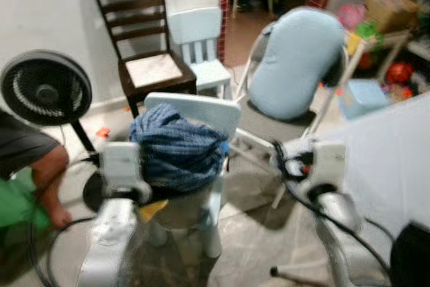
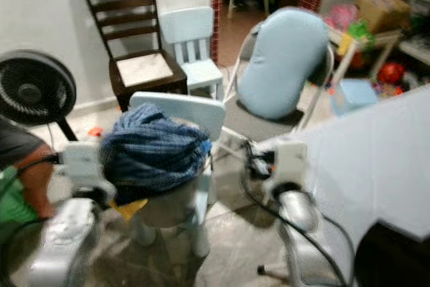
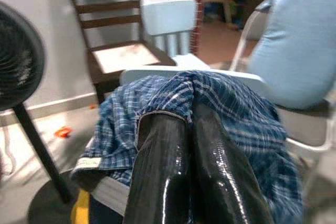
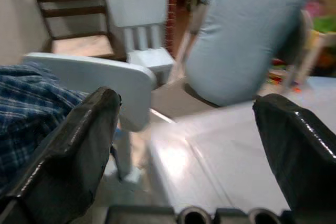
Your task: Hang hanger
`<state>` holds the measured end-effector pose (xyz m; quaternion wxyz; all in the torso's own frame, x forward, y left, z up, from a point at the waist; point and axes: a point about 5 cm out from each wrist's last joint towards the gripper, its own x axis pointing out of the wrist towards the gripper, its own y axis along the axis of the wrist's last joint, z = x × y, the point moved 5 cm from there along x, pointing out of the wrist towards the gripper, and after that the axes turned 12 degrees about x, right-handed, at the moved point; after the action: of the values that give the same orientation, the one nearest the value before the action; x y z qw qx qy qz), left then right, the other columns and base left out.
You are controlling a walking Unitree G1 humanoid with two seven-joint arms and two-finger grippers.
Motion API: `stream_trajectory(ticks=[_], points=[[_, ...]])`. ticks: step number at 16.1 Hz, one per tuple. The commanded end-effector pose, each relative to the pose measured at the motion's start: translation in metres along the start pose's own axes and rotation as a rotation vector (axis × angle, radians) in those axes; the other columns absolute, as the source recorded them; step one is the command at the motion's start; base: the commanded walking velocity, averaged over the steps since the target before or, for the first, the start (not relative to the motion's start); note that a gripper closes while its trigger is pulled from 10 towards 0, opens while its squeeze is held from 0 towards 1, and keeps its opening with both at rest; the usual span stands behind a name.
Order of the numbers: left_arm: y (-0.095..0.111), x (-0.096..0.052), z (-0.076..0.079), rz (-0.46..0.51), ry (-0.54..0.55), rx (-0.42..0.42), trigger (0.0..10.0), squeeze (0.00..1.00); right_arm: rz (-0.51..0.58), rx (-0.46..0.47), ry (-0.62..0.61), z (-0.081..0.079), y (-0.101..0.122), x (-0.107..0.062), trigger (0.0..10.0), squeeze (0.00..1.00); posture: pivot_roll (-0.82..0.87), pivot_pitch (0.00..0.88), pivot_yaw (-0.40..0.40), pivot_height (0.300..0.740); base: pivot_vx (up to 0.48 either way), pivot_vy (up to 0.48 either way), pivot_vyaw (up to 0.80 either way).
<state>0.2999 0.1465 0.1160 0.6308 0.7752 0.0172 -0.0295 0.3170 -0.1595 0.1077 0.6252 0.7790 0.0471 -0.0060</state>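
Note:
A blue plaid shirt (image 1: 178, 149) lies bunched on a small light-blue child's chair (image 1: 201, 109) right in front of me. Something yellow (image 1: 153, 209) peeks out under the shirt; I cannot tell what it is. My left gripper (image 3: 194, 171) is shut, its two black fingers pressed together in the cloth of the shirt (image 3: 210, 103). My left arm (image 1: 114, 226) reaches up beside the chair's left side. My right gripper (image 4: 184, 145) is open with its fingers (image 4: 73, 150) wide apart and nothing between them, to the right of the chair. My right arm (image 1: 332, 210) is raised there.
A person's leg (image 1: 47, 173) and green clothing are at the left, next to a black floor fan (image 1: 46, 89). Behind stand a dark wooden chair (image 1: 144, 38), a second light-blue child's chair (image 1: 201, 45) and a folding chair with a pale blue cushion (image 1: 295, 62). A white surface (image 1: 390, 159) is at the right.

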Motion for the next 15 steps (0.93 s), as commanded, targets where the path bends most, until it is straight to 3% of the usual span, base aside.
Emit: stream_trajectory(ticks=[1,5,10,15], points=[[0.004,0.002,-0.006,0.01,0.01,0.015,10.0,0.0,0.024,0.004,0.005,-0.004,0.007,0.002,10.0,0.0,0.03,0.024,-0.021,0.74,0.0,0.48,0.0],[0.005,0.003,-0.006,0.019,0.007,0.007,10.0,0.0,0.029,0.004,0.001,-0.004,0.008,0.003,10.0,0.0,0.03,0.022,-0.02,0.74,0.0,0.48,0.0],[0.015,0.005,0.005,0.065,-0.066,-0.029,10.0,0.0,0.033,0.0,-0.006,-0.002,0.009,0.005,10.0,0.0,0.02,0.01,-0.022,0.74,0.0,0.0,0.0],[0.014,0.006,0.007,0.064,-0.07,-0.05,10.0,0.0,0.03,-0.008,0.004,-0.003,0.01,0.009,10.0,0.0,0.02,0.001,-0.032,0.74,0.0,0.0,-0.72]])
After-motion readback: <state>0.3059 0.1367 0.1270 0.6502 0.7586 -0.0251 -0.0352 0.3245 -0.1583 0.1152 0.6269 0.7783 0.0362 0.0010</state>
